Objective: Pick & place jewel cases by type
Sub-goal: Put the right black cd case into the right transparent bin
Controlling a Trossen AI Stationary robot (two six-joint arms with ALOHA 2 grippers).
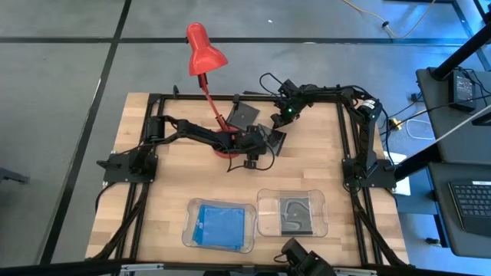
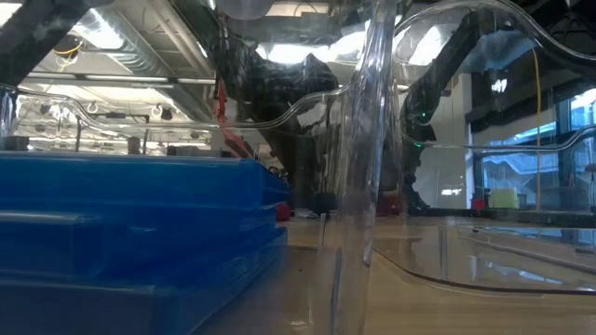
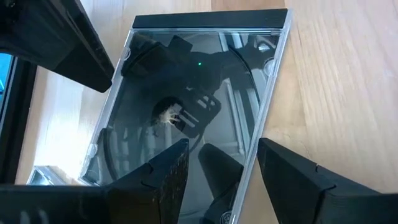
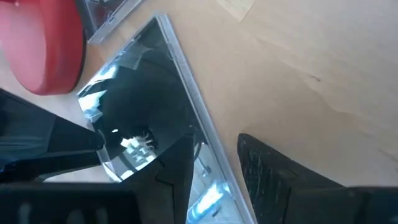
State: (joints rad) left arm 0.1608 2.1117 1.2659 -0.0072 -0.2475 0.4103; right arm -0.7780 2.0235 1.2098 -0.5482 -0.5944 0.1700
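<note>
Near the middle of the butcher-block wooden table (image 1: 322,153), the left gripper (image 3: 217,180) straddles one edge of a thin, flat, dark grey plastic jewel case (image 3: 193,99). One finger sits over the case's glossy face and the other outside its rim above bare wood, the jaws spread with the edge between them; whether the pads touch it cannot be told.

The right gripper (image 4: 214,180) meets the same case from the far side, one finger over the dark face, the other beyond the clear ribbed edge, jaws partly apart around that edge. The case lies just beside the round base of the red desk lamp (image 1: 205,52), turned diagonally to the table's sides.

A second dark case (image 1: 245,115) lies nearer the far edge. At the near edge, translucent blue cases (image 1: 219,225) fill one clear rounded tray (image 1: 186,230), a single dark one lies in the other (image 1: 321,222).
</note>
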